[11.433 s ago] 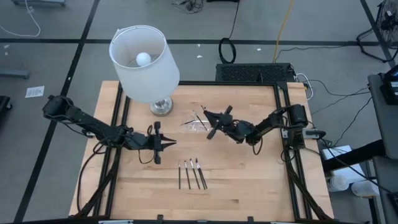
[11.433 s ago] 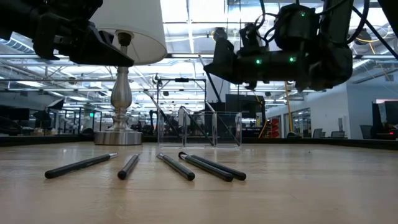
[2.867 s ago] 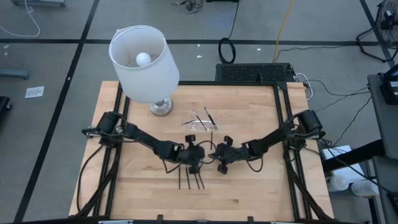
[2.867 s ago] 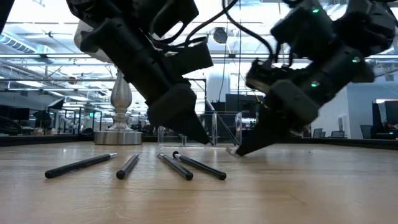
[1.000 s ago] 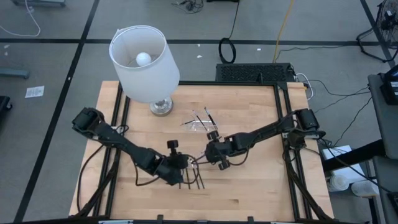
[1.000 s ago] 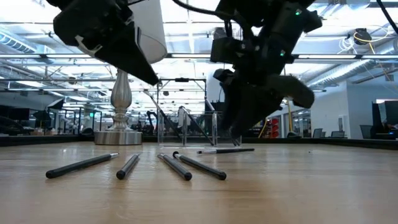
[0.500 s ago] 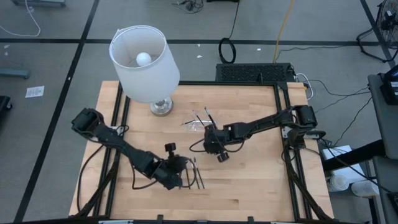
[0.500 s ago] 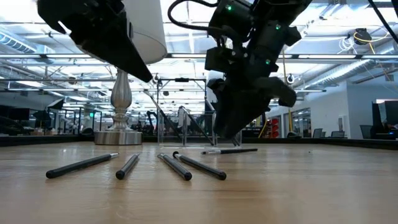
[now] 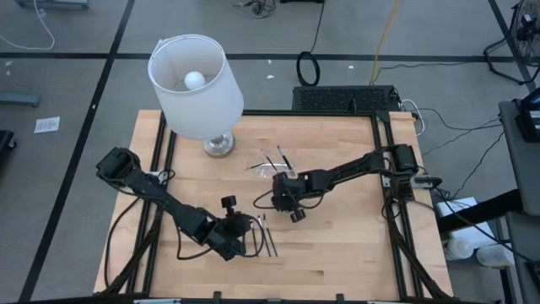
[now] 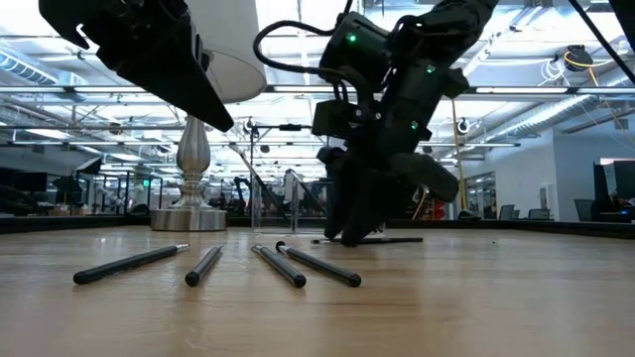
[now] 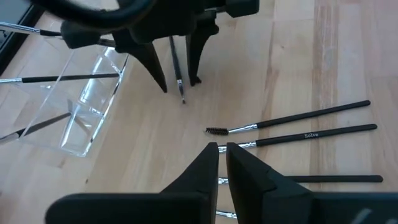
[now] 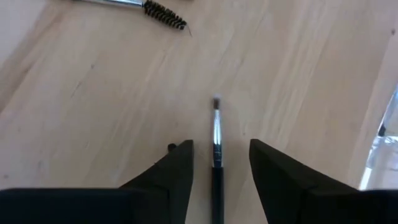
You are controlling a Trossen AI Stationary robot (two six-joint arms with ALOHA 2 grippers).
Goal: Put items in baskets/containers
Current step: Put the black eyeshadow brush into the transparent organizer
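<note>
Several thin dark brushes point(image 9: 267, 241) lie side by side on the wood near the table's front. My left gripper point(image 11: 222, 148) hovers over their pale ends, its fingers a narrow slit apart with nothing between them. One more brush point(image 12: 216, 134) lies alone nearer the middle. My right gripper point(image 12: 221, 144) stands open over it, one finger on either side and clear of it. The clear container point(image 11: 81, 106) lies on the wood just beyond, with a few brushes resting in it.
A white-shaded lamp point(image 9: 196, 84) stands on its metal base point(image 9: 218, 145) at the far left of the table. The wood to the right of the right gripper and along the near edge lies bare. A black frame rail point(image 9: 384, 169) runs down the table's right side.
My right gripper has sunk toward the table and drifted a little toward the table's front. Its open fingers have come down around the lone brush, which earlier lay with the others near the front.
</note>
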